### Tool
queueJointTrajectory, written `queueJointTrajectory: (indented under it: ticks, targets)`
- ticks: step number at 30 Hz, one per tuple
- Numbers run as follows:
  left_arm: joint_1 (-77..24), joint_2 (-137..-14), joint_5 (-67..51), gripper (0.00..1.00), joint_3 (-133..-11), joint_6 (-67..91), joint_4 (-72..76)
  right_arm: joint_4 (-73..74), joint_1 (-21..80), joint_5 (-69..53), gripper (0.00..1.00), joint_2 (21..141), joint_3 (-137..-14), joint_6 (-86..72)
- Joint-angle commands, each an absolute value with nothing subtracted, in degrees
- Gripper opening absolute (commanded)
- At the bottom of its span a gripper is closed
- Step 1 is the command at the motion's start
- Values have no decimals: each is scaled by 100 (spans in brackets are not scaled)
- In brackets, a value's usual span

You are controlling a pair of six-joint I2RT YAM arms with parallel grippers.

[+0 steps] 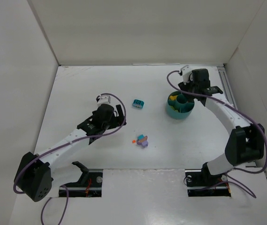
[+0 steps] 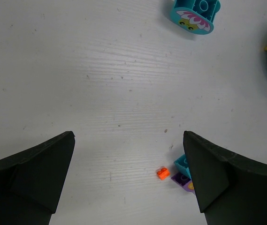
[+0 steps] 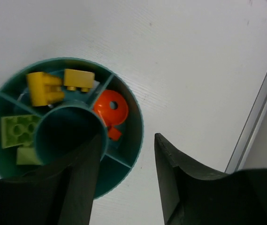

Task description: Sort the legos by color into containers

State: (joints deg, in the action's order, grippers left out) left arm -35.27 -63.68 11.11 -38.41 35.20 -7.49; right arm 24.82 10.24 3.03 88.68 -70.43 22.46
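Note:
The teal bowl stands at the right middle of the table. In the right wrist view its compartments hold yellow-orange bricks, yellow-green bricks and orange-red pieces. My right gripper is open and empty, with the bowl's right rim between its fingers. My left gripper is open and empty above the table. A tiny orange-red brick, a teal brick and a purple brick lie beside its right finger.
A larger teal block with a flower picture lies between the left gripper and the bowl. White walls close in the table on the left, back and right. A metal rail runs along the right edge.

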Motion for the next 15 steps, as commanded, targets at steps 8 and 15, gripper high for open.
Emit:
queueJointTrajectory:
  ticks: [8,15]
  targets:
    - [-3261,-6442,2224,100,-4403,4499,-1951,2040,4391,-272,59,7532,-6014,3480]
    - [-3261,-5907,2171,100,-3929,4755,-1951,1767,5905,-493,59,8207,-5757,3604]
